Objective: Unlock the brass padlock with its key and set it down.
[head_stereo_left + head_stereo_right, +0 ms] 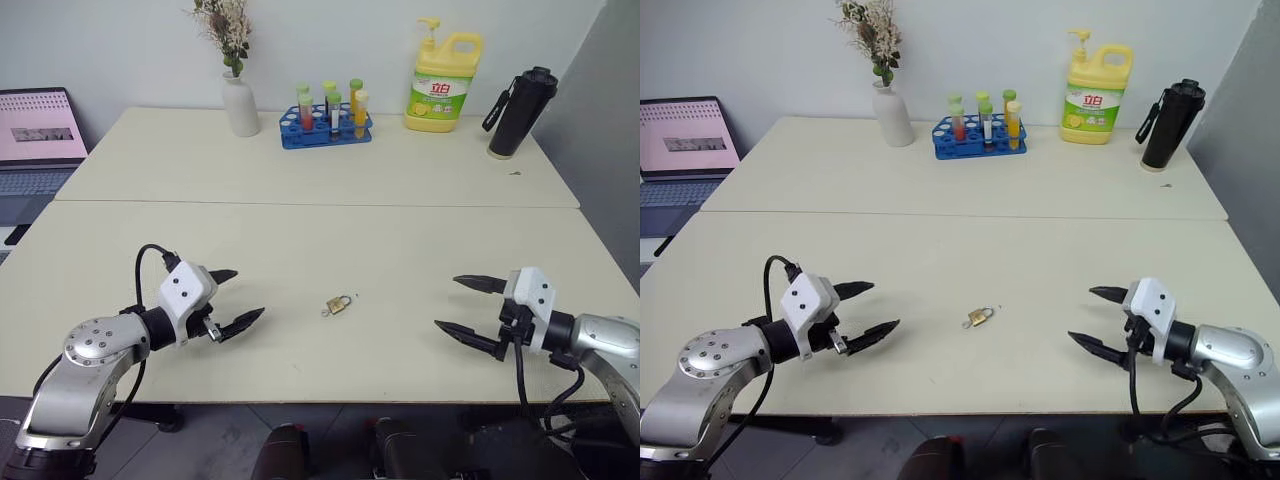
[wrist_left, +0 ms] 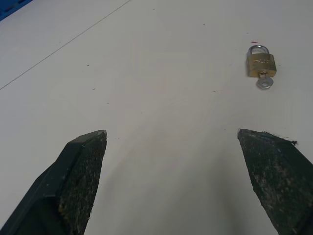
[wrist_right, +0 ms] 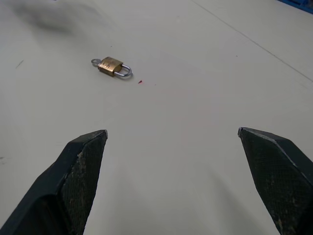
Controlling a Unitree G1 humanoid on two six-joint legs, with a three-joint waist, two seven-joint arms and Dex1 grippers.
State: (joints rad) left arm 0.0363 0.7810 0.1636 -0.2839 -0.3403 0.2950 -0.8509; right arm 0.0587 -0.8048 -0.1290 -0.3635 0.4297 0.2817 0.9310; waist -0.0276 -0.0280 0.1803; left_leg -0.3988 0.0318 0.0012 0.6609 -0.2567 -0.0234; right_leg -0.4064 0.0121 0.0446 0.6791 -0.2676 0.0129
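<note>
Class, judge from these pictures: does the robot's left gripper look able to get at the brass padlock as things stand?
Probably yes. The left gripper is open and aimed toward the brass padlock, which lies flat with the key in it, and only bare table lies between them.

Light is bright, even and diffuse across the pale table [image 1: 400, 230], with no glare. Shadows are soft: a faint smudge lies on the table beside the brass padlock [image 3: 111, 66] in the right wrist view. Near the padlock, focus is crisp; the black fingertips [image 2: 80, 166] look grainy.
</note>
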